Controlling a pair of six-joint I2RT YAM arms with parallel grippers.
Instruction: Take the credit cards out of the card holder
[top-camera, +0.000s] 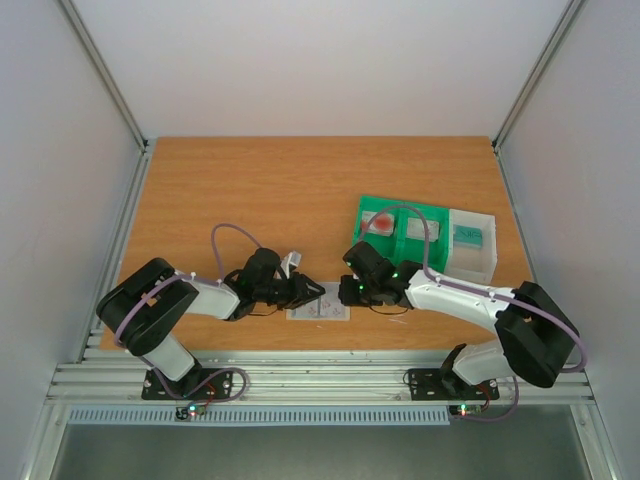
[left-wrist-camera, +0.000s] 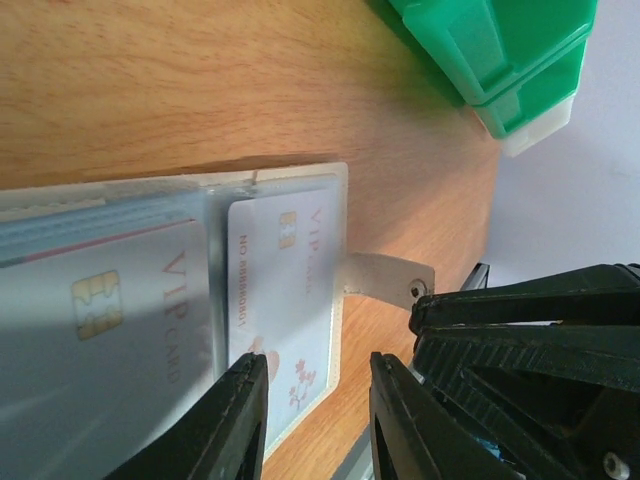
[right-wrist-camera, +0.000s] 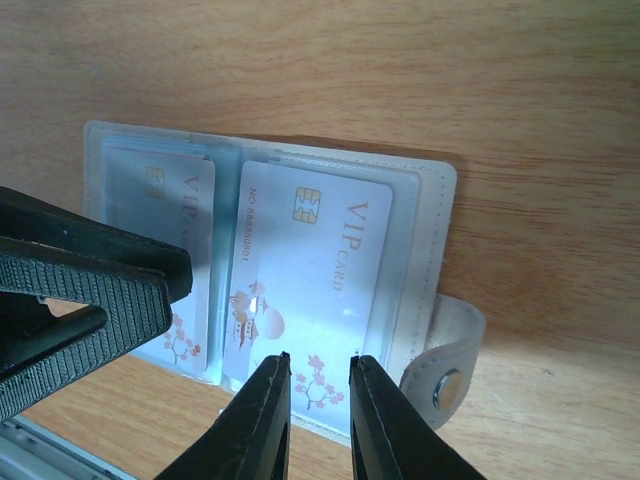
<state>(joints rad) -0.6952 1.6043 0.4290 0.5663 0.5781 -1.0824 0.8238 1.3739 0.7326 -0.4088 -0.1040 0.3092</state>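
Left pincer: part open, with a clear gap between the jaws and nothing clamped in it. Hangs low over the left side of the card holder, with one of its fingers overlapping the near end of a card and the other over bare wood just past the holder's edge. Cannot tell whether either tip touches the plastic.

Right pincer: narrower gap, jaws likewise closed on nothing. Frames the near edge of the right pocket in its own view, with the blossom-printed end of a card showing through the gap. Faces the left pincer across the holder, tips near each other but apart.

Card holder: flat and opened out on the desk, close to the near edge, roughly midway between the two arm bases. Shows two pockets side by side, plus a small tab with a snap stud midway along the right edge.

Credit cards: inside the holder. White card with gold chip, "VIP card" lettering and pink blossoms in the right pocket; similar pale card in the left pocket, partly hidden behind the left pincer. Thin reddish edge above the left pocket in the left wrist view; cannot tell what it belongs to.

Green tray and clear box: touching side by side, to the far right of the holder, beyond the right pincer
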